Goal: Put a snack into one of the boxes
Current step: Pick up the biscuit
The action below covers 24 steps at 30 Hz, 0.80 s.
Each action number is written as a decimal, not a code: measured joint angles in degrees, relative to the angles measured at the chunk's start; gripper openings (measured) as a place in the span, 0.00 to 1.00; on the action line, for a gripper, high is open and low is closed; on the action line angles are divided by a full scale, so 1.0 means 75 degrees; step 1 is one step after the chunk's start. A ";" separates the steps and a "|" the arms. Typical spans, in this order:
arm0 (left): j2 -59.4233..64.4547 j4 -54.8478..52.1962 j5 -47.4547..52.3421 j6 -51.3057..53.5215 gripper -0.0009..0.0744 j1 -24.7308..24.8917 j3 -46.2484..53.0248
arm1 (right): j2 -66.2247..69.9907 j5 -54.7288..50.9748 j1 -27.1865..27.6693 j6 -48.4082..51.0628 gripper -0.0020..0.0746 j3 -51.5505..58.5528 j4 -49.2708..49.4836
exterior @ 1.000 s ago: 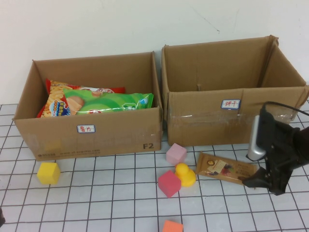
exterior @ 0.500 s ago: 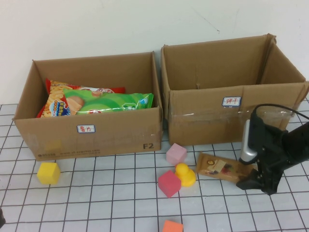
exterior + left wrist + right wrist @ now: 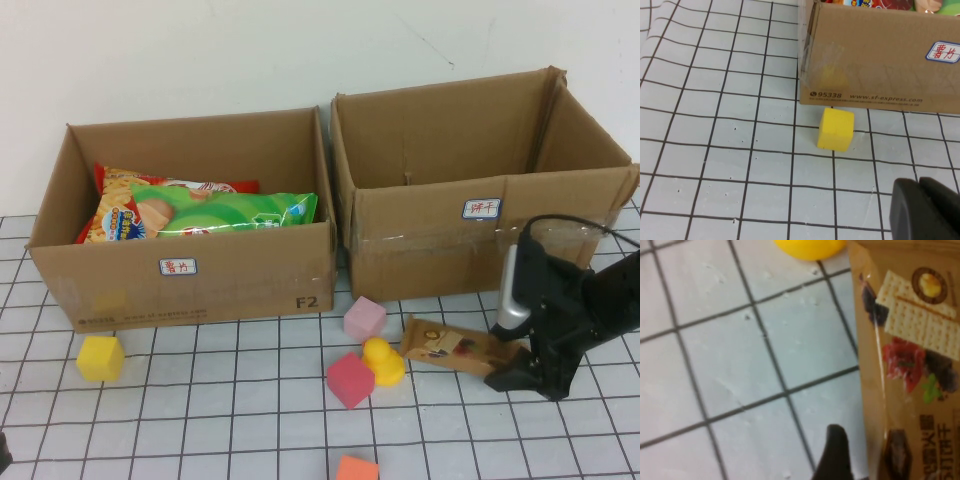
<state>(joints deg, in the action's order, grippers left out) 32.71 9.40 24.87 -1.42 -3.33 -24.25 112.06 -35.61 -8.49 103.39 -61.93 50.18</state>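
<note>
The right gripper point(image 3: 512, 372) is down at the table point(image 3: 200, 420) in front of the right-hand box point(image 3: 480, 225), its fingers spread wide around the near end of the brown biscuit packet point(image 3: 455, 347) — one dark fingertip point(image 3: 835, 452) shows in the right wrist view just beside the packet's edge, with the wrapper's cracker picture running alongside it. The jaws have not closed on the wrapper, so nothing is lifted; the packet lies flat on the gridded cloth, its far end pointing toward the yellow duck point(image 3: 383, 361). The duck sits touching a magenta cube point(image 3: 350, 379), and a paler pink cube point(image 3: 365, 317) stands just behind them, near the gap between the two boxes. An orange block point(image 3: 357, 468) lies at the bottom edge of the high view. The right-hand box is open on top and bears a small white label (handwritten, in red) on its front wall. The left-hand box point(image 3: 200, 280), also labelled, holds two snack bags — a green one point(image 3: 230, 213) lying over a red and orange one point(image 3: 120, 215). A yellow cube point(image 3: 101, 357) rests in front of that box's left corner. The left gripper point(image 3: 925, 210) hangs well above the cloth near that cube, fingers pressed together and holding nothing.
</note>
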 joint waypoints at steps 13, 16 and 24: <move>0.0000 0.0000 0.0000 0.0190 0.01 0.0000 0.0000 | -0.0037 -0.1397 0.0000 -0.0168 0.74 0.0015 0.0036; 0.0000 0.0000 0.0000 0.0190 0.01 0.0000 0.0000 | -0.0254 -0.1415 0.0000 -0.0398 0.74 0.0015 0.0036; 0.0000 0.0000 0.0000 0.0190 0.01 0.0000 0.0000 | -0.1089 -0.1402 0.0000 -0.2274 0.59 0.0015 0.0036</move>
<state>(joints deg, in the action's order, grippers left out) 32.71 9.40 24.87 0.00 -3.33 -24.25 103.89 -46.13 -8.49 86.34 -61.82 50.45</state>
